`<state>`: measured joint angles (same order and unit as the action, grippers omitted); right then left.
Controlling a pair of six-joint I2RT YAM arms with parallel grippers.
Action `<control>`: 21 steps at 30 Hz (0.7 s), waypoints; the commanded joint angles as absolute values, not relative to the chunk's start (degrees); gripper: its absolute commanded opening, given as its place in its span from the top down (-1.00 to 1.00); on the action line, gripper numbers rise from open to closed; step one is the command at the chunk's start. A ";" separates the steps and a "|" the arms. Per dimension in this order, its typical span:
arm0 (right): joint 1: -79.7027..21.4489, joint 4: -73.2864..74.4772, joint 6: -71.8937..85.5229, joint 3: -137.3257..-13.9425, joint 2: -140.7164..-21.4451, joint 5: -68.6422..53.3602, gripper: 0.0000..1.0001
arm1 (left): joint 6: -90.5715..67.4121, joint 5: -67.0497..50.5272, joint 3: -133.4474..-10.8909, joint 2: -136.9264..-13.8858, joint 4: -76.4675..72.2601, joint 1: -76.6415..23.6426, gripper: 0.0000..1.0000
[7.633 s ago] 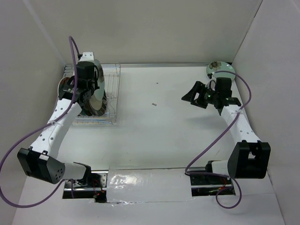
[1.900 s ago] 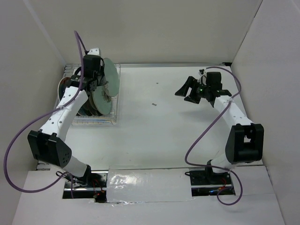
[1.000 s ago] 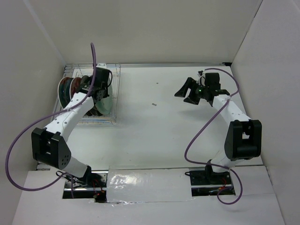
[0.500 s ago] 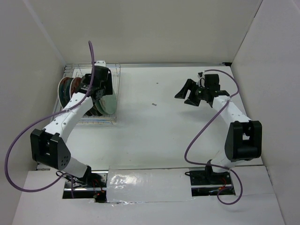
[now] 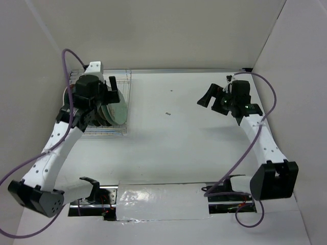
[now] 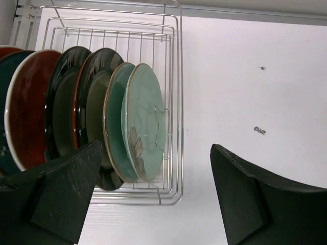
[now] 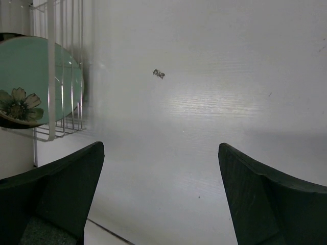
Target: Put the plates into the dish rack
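Note:
Several plates stand on edge in a row in the wire dish rack [image 6: 173, 61] at the table's far left. From the right they are a pale mint plate with a flower [image 6: 148, 122], a second mint one [image 6: 113, 117], two dark ones [image 6: 92, 102], and a red one [image 6: 28, 112]. My left gripper [image 6: 156, 147] hovers open above the rack, holding nothing. From above, the same gripper [image 5: 110, 91] sits over the plates [image 5: 113, 109]. My right gripper [image 5: 212, 100] is open and empty over bare table at the far right. Its camera sees the mint plate [image 7: 30, 87] far off.
A small dark speck [image 5: 167, 113] lies on the white table between the arms. White walls close in the left, back and right sides. A shiny taped strip [image 5: 158, 196] runs along the near edge between the arm bases. The rack [image 5: 102, 130] stands against the left wall.
My left gripper has opened wide, let go of the mint plate in the rack and pulled back from it. The right arm has shifted slightly and its jaws have widened.

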<state>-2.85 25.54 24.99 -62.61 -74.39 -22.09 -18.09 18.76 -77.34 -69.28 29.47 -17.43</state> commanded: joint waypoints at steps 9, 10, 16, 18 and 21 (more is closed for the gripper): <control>-3.78 34.10 22.42 -56.87 -55.57 -15.47 -0.98 | -22.93 13.98 -60.93 -47.41 35.68 -18.19 -0.97; -3.78 35.23 22.41 -56.17 -54.42 -14.77 -0.98 | -22.94 13.97 -57.43 -45.63 35.68 -18.19 -0.97; -6.06 38.85 21.89 -52.65 -45.36 -9.50 -0.98 | -28.73 12.74 -49.32 -34.82 37.88 -18.19 -0.97; -6.86 40.16 21.88 -51.59 -42.73 -8.96 -0.98 | -30.39 11.69 -45.80 -29.81 37.88 -18.19 -0.97; -8.87 40.69 21.88 -50.01 -40.17 -7.56 -0.98 | -32.17 12.22 -43.59 -23.06 37.88 -19.33 -0.97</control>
<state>-7.29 38.20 22.85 -51.03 -42.26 -10.37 -28.80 13.26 -44.40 -28.51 38.81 -18.33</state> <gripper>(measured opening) 0.991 0.985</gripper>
